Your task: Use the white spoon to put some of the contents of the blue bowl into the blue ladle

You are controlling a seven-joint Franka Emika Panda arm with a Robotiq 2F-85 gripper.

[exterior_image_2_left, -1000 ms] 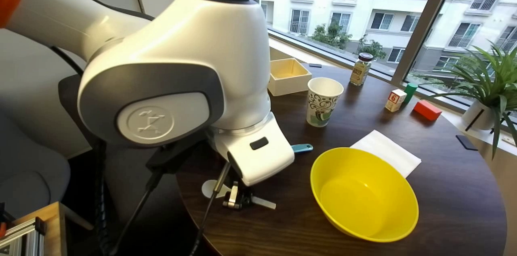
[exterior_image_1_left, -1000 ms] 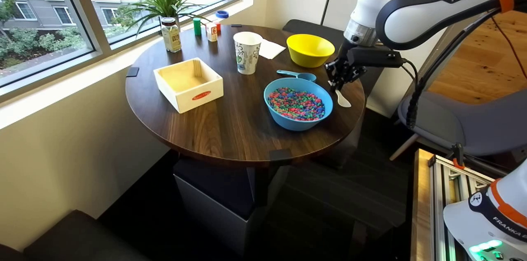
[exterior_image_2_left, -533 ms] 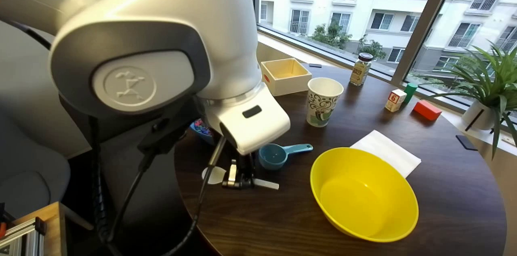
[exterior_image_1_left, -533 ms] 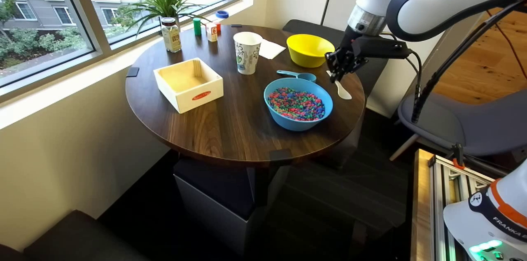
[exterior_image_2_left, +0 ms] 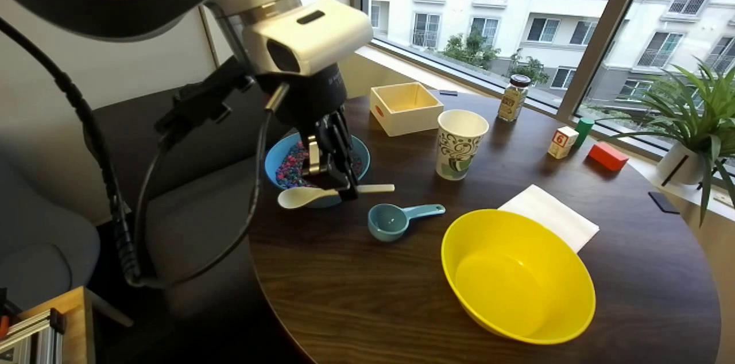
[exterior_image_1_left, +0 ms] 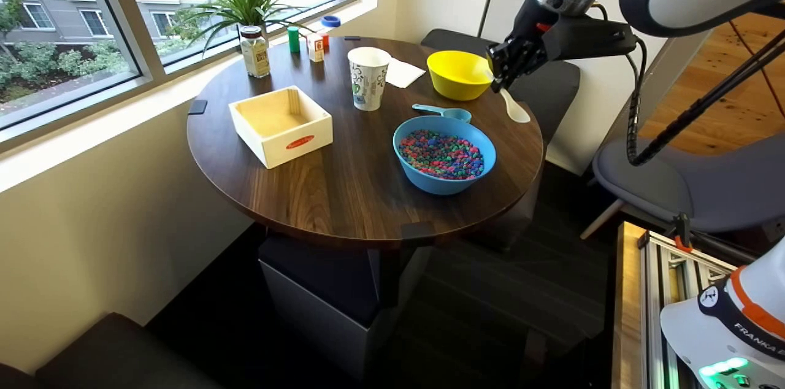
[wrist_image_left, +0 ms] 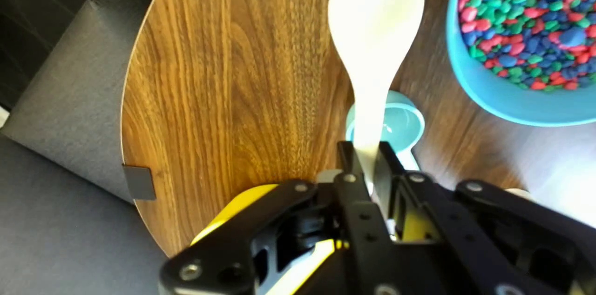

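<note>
Have spoon point(wrist_image_left: 376, 11) clamped mid-handle in gripper point(wrist_image_left: 367, 151), above wood-grain table point(exterior_image_1_left: 343, 189), with scoop out one side, handle tip out the other. See ladle point(exterior_image_2_left: 390, 223) just beside blue bowl point(exterior_image_1_left: 438, 186). Note plastic-looking spoon, pebbly red, green, blue contents point(wrist_image_left: 535, 34) in round bowl. Can read "6" on block point(exterior_image_2_left: 560, 144), "FRANKA" on base point(exterior_image_1_left: 705, 324); can't read red label on box point(exterior_image_1_left: 317, 133).

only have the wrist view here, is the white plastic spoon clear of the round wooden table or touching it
Observer: Clear; in an exterior view the white plastic spoon hangs above the round wooden table.
Operator: ok, anything past the round blue plastic bowl, outside my frame
Observer: Yes, an open pale wooden box.
Operator: and further off
Observer: A dark-lidded glass jar, upright.
</note>
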